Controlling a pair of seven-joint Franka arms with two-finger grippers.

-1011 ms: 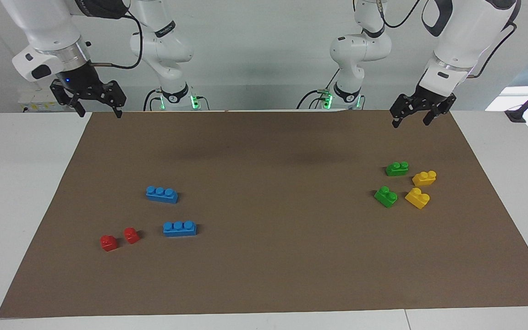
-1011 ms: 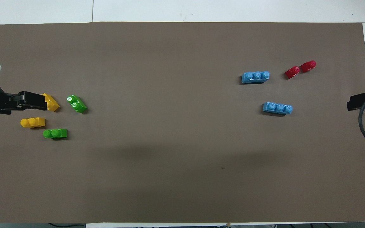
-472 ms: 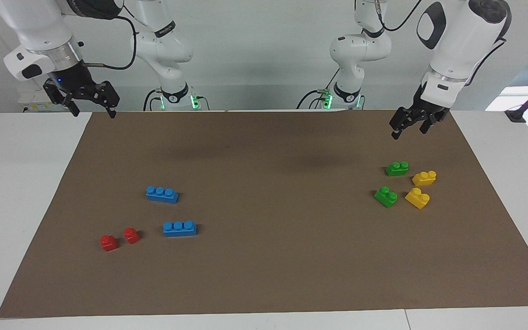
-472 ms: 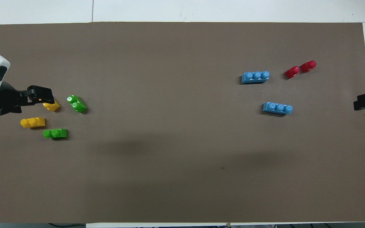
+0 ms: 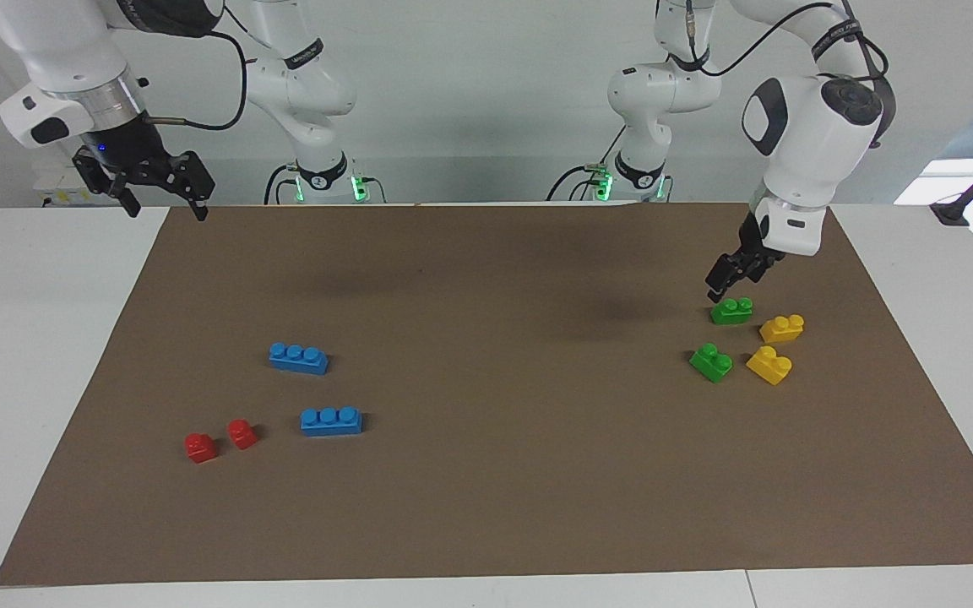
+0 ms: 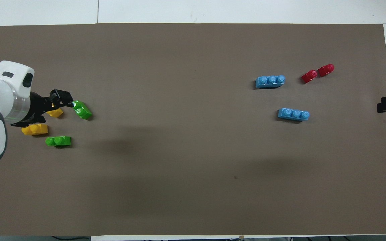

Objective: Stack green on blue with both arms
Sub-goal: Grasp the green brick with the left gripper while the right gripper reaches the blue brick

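Two green bricks (image 5: 731,311) (image 5: 710,361) lie with two yellow ones at the left arm's end of the brown mat. My left gripper (image 5: 721,287) hangs open and well above this group. In the facing view its tips appear just above the green brick nearer to the robots. From overhead the left gripper (image 6: 66,103) sits at the end of the other green brick (image 6: 82,109). It holds nothing. Two blue bricks (image 5: 298,358) (image 5: 331,420) lie at the right arm's end. My right gripper (image 5: 153,181) waits open, high over the mat's edge there.
Two yellow bricks (image 5: 782,328) (image 5: 769,365) lie close beside the green ones, toward the table's end. Two small red bricks (image 5: 200,447) (image 5: 242,433) sit beside the blue brick farther from the robots. The brown mat (image 5: 495,507) covers most of the white table.
The left arm has swung forward and come down some way, still well above the green bricks. The right gripper has drifted slightly outward.
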